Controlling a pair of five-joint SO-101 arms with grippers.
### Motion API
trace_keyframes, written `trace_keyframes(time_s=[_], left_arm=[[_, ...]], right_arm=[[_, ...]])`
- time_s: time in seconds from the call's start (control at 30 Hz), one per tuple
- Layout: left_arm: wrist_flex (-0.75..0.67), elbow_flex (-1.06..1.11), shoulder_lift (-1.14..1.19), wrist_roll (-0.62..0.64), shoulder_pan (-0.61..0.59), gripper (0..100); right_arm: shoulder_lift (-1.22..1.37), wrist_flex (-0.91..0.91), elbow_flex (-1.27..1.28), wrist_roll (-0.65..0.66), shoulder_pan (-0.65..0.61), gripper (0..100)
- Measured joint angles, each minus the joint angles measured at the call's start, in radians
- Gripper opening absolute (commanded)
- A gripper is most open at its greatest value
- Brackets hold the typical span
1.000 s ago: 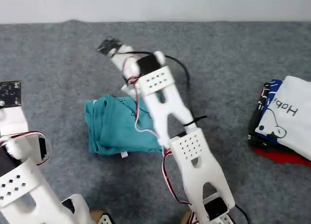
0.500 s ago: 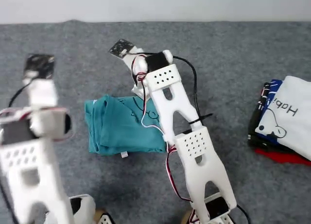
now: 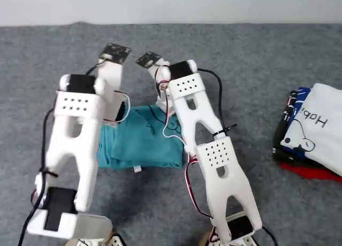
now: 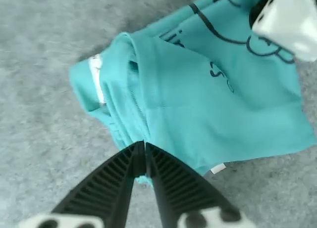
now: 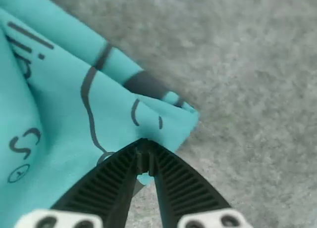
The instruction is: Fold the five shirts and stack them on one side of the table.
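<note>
- Teal cotton shirt (image 3: 140, 144) with a dark line drawing, folded into a rough rectangle at the centre of the grey felt tabletop (image 3: 256, 70); layers bunched along its 9 o'clock side, a small white tag (image 3: 137, 169) on its 6 o'clock edge.
- Stack of folded shirts (image 3: 312, 134) at the table's 3 o'clock edge: white on top, then blue, black and red; well apart from the teal cotton shirt.
- White left arm (image 3: 72, 134) leaning in from 7 o'clock and white right arm (image 3: 208, 155) from 5 o'clock, both over the cloth.
- Left gripper (image 4: 144, 151): black ribbed fingers closed, tips meeting, well above the shirt's bunched 9 o'clock side. Cloth between them or not: impossible to tell.
- Right gripper (image 5: 144, 149): closed the same way, at a folded corner apparently on the shirt's far side, toward 1 o'clock; hold on cloth unclear.
- Likely step: finishing the fold of the last shirt before moving it to the stack.
- To do it well: take every layer at each corner, not just the top sheet; risk of the bunched layers at 9 o'clock slipping loose.
- Lift both corners together and only just off the felt, keeping the cloth taut between them against sagging.
- Set edge on edge, squarely, before letting go.
</note>
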Motion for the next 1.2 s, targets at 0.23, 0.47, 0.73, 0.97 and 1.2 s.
trace_keyframes(time_s=[0.23, 0.47, 0.73, 0.97, 1.2], left_arm=[[0.000, 0.000, 0.077, 0.080, 0.000, 1], [0.008, 0.000, 0.227, 0.253, 0.003, 1], [-0.002, -0.008, 0.400, 0.262, 0.069, 1], [-0.003, -0.037, 0.542, 0.262, 0.025, 1], [0.072, -0.026, 0.526, 0.193, -0.101, 0]], right_arm=[[0.000, 0.000, 0.000, -0.157, 0.009, 0.9], [0.000, 0.000, 0.000, -0.267, 0.009, 0.9], [0.000, 0.000, 0.000, -0.269, 0.006, 0.9], [0.000, 0.000, 0.000, -0.269, -0.002, 0.9], [0.000, 0.000, 0.000, -0.269, -0.002, 0.9]])
